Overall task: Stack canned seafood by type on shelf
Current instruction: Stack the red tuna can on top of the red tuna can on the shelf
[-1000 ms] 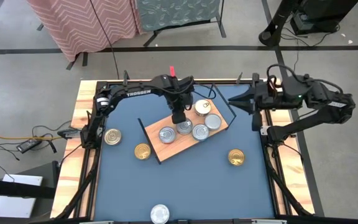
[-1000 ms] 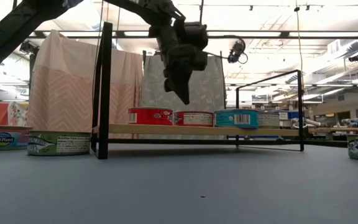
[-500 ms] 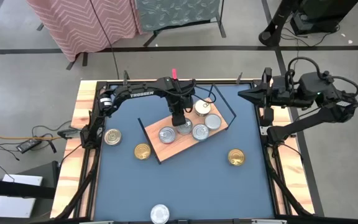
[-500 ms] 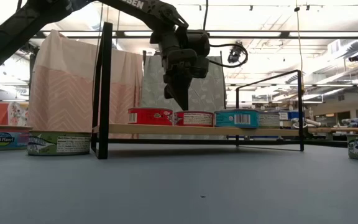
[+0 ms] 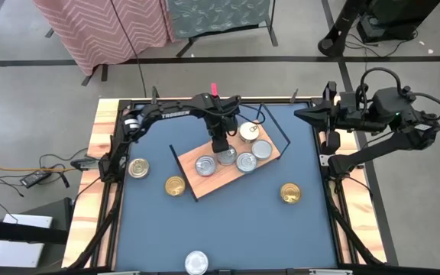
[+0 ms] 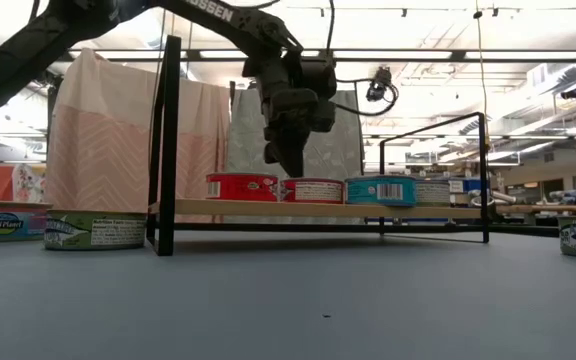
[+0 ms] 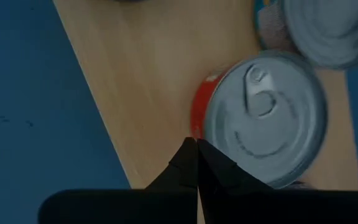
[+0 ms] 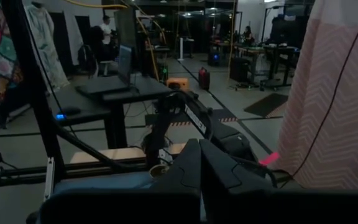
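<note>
Five tins sit on the shelf [image 5: 228, 164] at centre frame from above, my left gripper [image 5: 219, 145] over them, my right gripper [image 5: 299, 114] at upper right. Level view: my left fingertips touch the red tin [image 6: 313, 190]. Wrist views: both grippers pinched together, empty.

I'm working in a robotics lab: concrete floor [image 5: 37, 99], fabric screens [image 5: 105, 27], ceiling strip lights [image 6: 438, 55], and desks [image 8: 114, 87] with equipment.
</note>
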